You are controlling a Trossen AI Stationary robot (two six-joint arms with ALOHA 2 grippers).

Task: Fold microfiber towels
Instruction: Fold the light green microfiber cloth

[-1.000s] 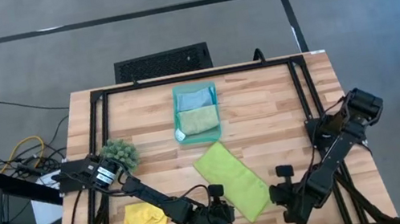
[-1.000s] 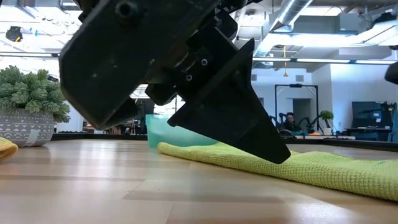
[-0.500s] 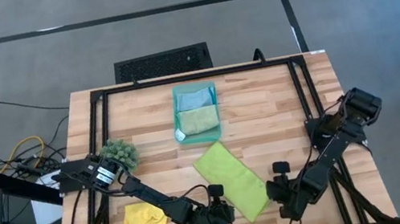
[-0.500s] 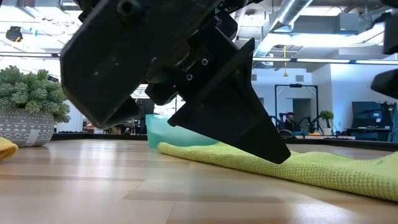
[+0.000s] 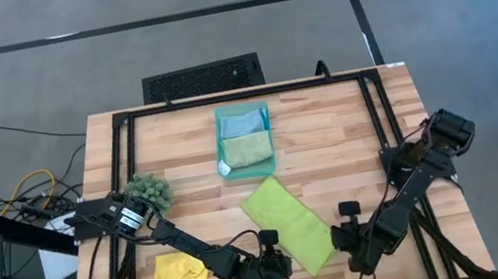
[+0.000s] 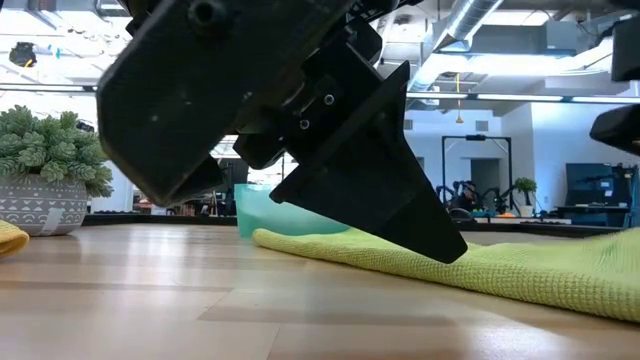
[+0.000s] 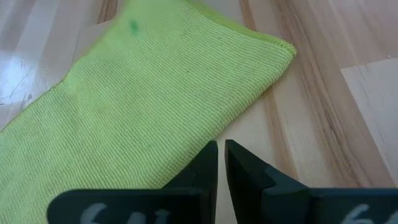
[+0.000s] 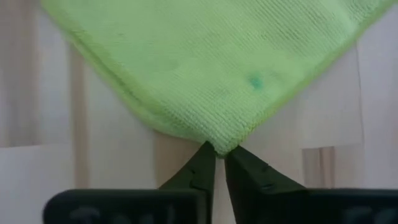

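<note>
The left gripper [image 7: 221, 163], fingers nearly together and empty, hovers beside the lime green towel [image 5: 290, 224] lying folded on the surface [image 5: 341, 144], while the right gripper [image 8: 217, 163] has slid in, opening at its near corner for another fold.

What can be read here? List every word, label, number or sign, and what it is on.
No text can be read anywhere.
White marks on the left gripper body: cut off, unreadable.
Faint marks on the right gripper body: too blurred to read.
The lime green towel: no label or print.
</note>
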